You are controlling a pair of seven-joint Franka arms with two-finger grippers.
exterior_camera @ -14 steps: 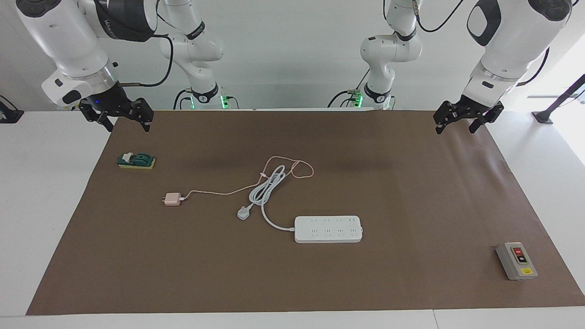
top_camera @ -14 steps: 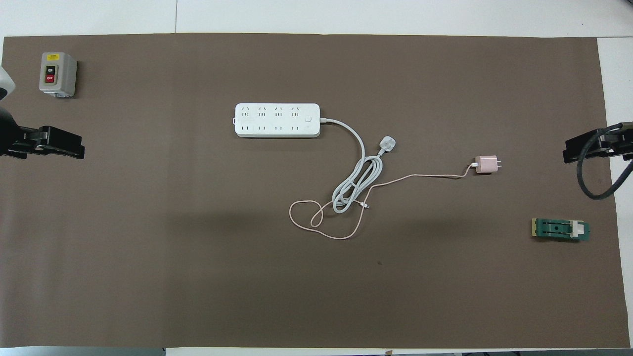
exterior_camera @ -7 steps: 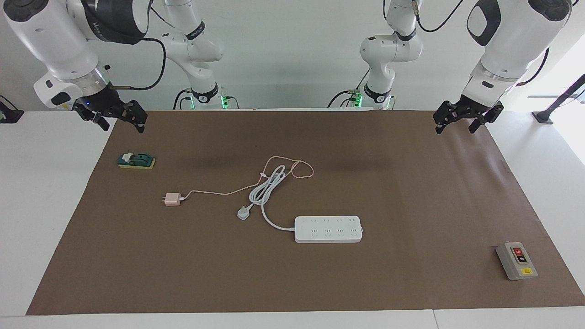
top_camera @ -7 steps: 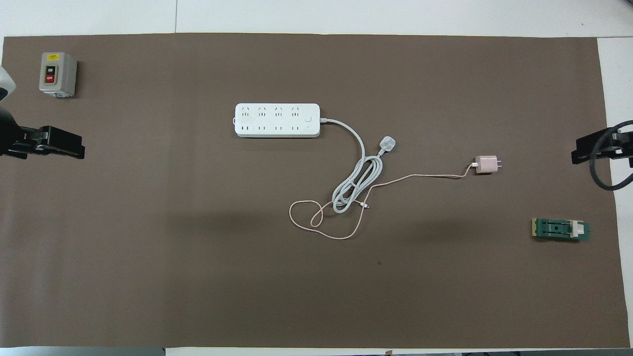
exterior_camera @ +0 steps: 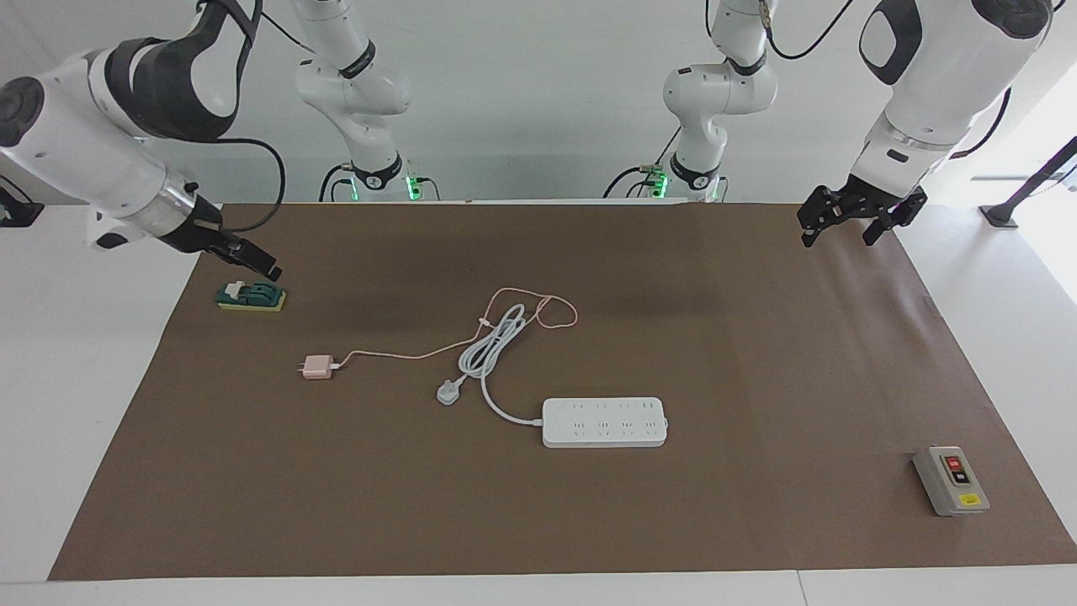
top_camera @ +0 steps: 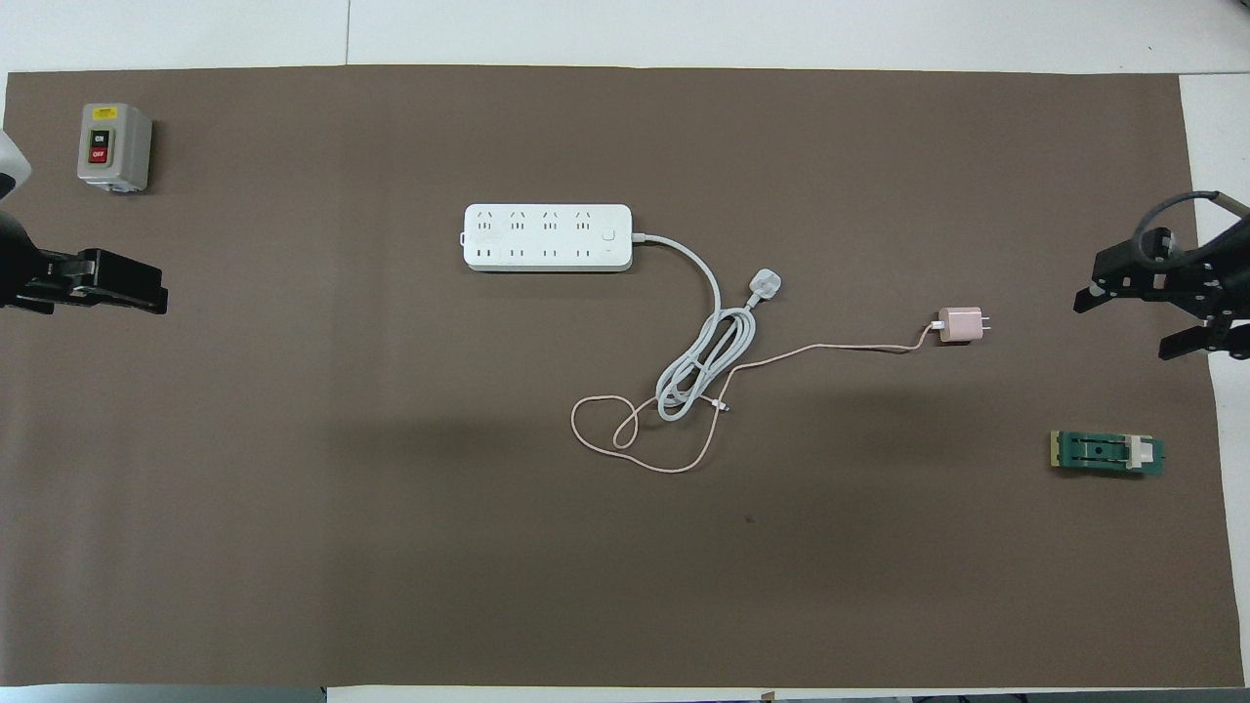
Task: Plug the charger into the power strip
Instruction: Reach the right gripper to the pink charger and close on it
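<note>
Right claw (exterior_camera: 257,259) hangs spread and empty over the right arm's end of the brown mat (exterior_camera: 757,353), beyond the green block (exterior_camera: 251,296), with the charger (exterior_camera: 317,367) lying untouched farther from the robots than that block. Taking the charger as the landmark: its two prongs point toward the right arm's end, and its thin pink cable (exterior_camera: 404,354) trails toward the left arm's end, looping through the coiled white cord (exterior_camera: 492,341) nearer the robots. A sound pickup likely means closing on the pink cube's flat sides, prongs left free, then lifting slowly so the cable pays out without dragging that coil. White plug (exterior_camera: 448,392) lies just farther out, between charger and power strip (exterior_camera: 604,422), in the likely carrying path. Farthest sits the grey switch box (exterior_camera: 951,480), well clear. Left claw (exterior_camera: 851,220), also spread and empty, waits over the mat's edge at its own end.
</note>
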